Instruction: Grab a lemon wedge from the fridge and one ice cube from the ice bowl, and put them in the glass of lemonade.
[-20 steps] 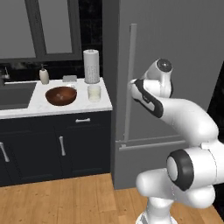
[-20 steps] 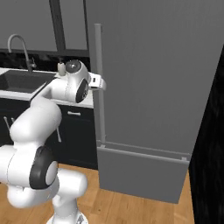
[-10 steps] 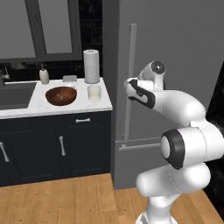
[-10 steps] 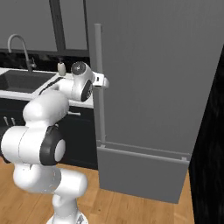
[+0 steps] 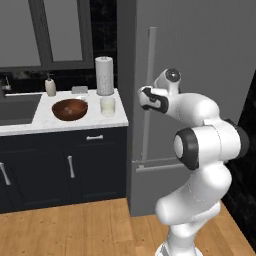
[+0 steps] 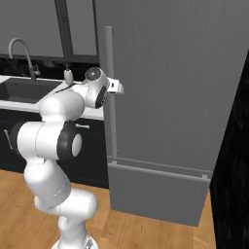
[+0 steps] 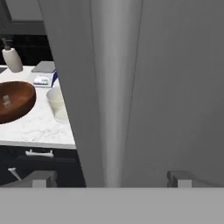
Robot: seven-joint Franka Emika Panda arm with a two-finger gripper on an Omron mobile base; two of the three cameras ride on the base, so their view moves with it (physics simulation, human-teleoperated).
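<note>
- My claw [image 5: 143, 98] is up at the fridge [image 5: 200, 60], level with the middle of its long vertical handle [image 5: 149, 75].
- Its 2 fingertips [image 7: 39, 178] stand spread wide — nothing is between them but the handle [image 7: 114, 87], which runs up the middle of the hand view.
- I cannot tell whether either fingertip touches the bar.
- The fridge door is closed; its lower drawer front [image 6: 155, 192] is closed too.
- The ice bowl [image 5: 70, 109] sits on the white counter [image 5: 45, 122] left of the fridge; a whitish cube [image 7: 6, 100] shows inside it.
- The glass of lemonade [image 5: 107, 106] stands just beside the bowl, on the fridge side — upright, apart from the bowl's rim.
- Behind the glass stands a white paper-towel roll [image 5: 104, 75].
- A soap bottle [image 5: 50, 86] is at the back of the counter, near the sink [image 5: 15, 107].
</note>
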